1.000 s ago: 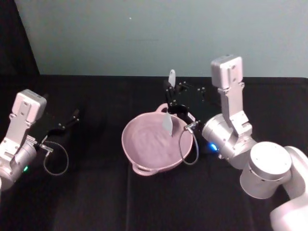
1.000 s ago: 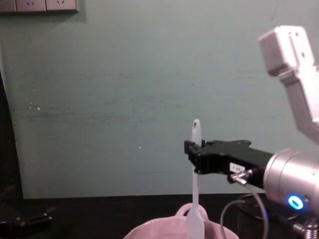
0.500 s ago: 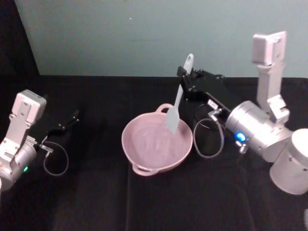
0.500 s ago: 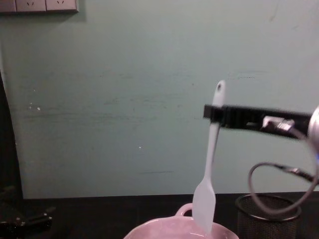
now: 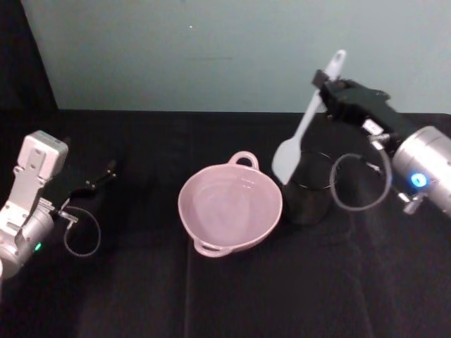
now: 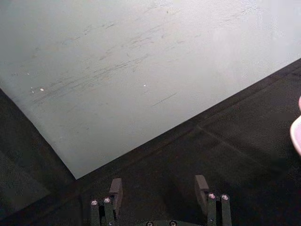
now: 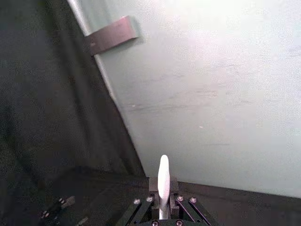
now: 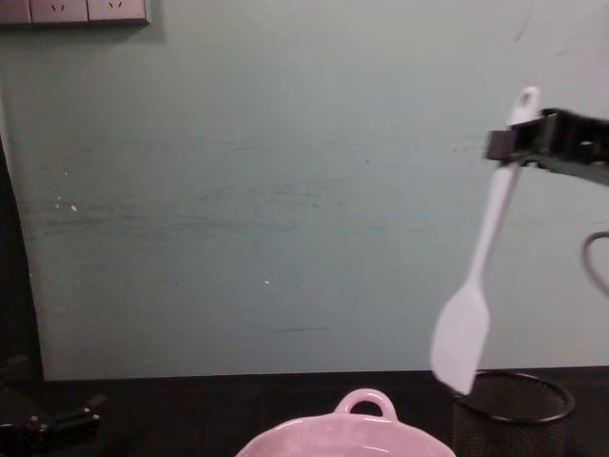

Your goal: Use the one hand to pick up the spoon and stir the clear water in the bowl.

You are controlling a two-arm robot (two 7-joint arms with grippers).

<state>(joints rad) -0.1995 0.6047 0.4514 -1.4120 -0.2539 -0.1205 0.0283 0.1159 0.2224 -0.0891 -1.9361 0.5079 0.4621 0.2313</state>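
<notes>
Above the mesh cup [image 5: 305,199], right hand [image 5: 325,83] fingers clamping spoon [image 5: 304,125], pink bowl [image 5: 229,208] holding water [image 5: 225,204]

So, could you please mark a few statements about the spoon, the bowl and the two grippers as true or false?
1. The right gripper holds the spoon near its handle end. True.
2. The spoon's scoop end is dipped in the bowl. False: it hangs in the air above the black mesh cup, beside the bowl.
3. The left gripper is shut on the bowl's handle. False: it is open, far to the left of the bowl.
4. The bowl stands upright on the black table. True.
</notes>
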